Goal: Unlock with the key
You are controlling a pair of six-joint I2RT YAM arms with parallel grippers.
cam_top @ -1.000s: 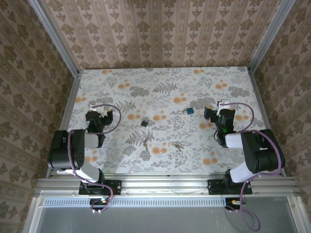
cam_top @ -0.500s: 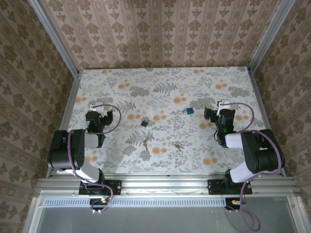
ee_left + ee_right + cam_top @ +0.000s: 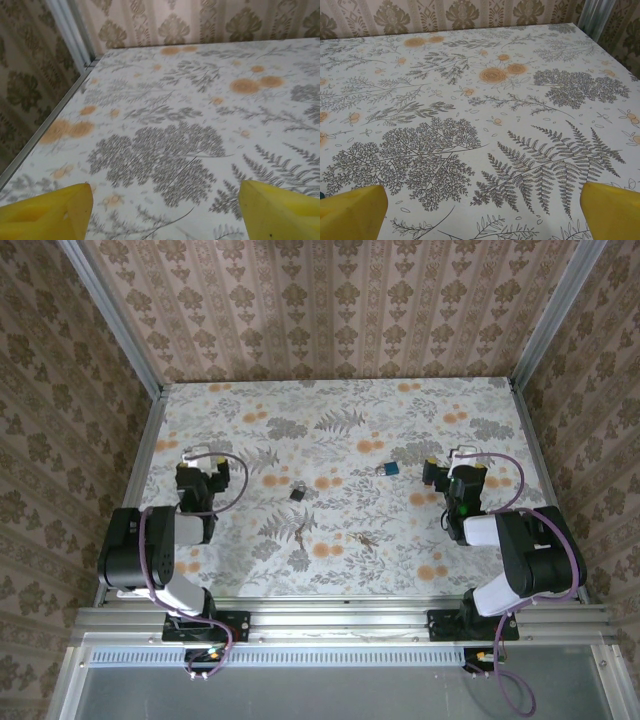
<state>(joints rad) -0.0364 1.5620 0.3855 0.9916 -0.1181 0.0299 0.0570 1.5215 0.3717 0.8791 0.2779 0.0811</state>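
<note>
A small dark padlock (image 3: 298,494) lies on the floral tablecloth near the middle of the table. To its right and a little farther back lies a small blue padlock (image 3: 388,469). My left gripper (image 3: 197,478) hovers low at the left side, well left of the dark padlock. In the left wrist view it (image 3: 165,194) is open, its yellow fingers (image 3: 50,212) wide apart over bare cloth. My right gripper (image 3: 448,476) sits at the right side, right of the blue padlock. The right wrist view shows it (image 3: 482,194) open too, nothing between its yellow fingers (image 3: 350,212).
The table (image 3: 350,415) carries a grey and orange floral cloth, with patterned walls at the back and both sides. Metal rails (image 3: 150,440) run along the left and right edges. Both arm bases are bolted at the near edge.
The left wrist has shifted slightly up and to the left, and the right wrist has turned a little. The padlocks have not moved. Both grippers stay open.
</note>
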